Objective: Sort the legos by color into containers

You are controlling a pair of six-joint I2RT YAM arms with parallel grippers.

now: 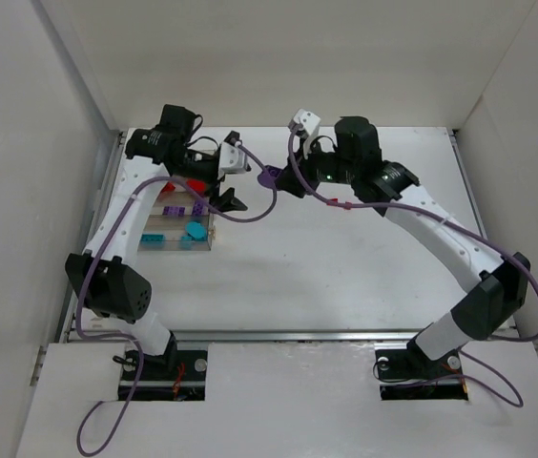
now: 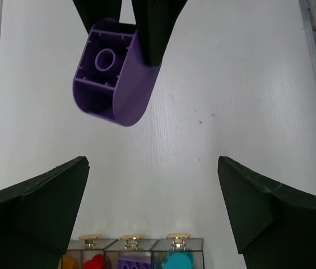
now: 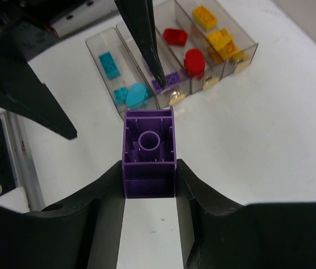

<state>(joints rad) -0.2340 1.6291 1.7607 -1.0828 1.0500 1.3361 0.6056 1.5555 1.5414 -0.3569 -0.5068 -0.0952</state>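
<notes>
My right gripper (image 3: 149, 171) is shut on a purple lego (image 3: 149, 150), hollow underside facing the camera, held above the table. In the top view this lego (image 1: 269, 176) hangs just right of my left gripper (image 1: 239, 183), which is open and empty. In the left wrist view the purple lego (image 2: 113, 78) sits ahead of the open left gripper (image 2: 152, 193), pinched by the right fingers (image 2: 149, 28). The clear containers (image 3: 232, 63) hold cyan (image 3: 137, 93), purple, red (image 3: 194, 59) and yellow (image 3: 221, 39) legos, one colour per bin.
The containers (image 1: 214, 237) stand at the left of the table, under the left arm. The left gripper's fingers (image 3: 145, 45) hang between the held lego and the bins. White walls enclose the table on three sides.
</notes>
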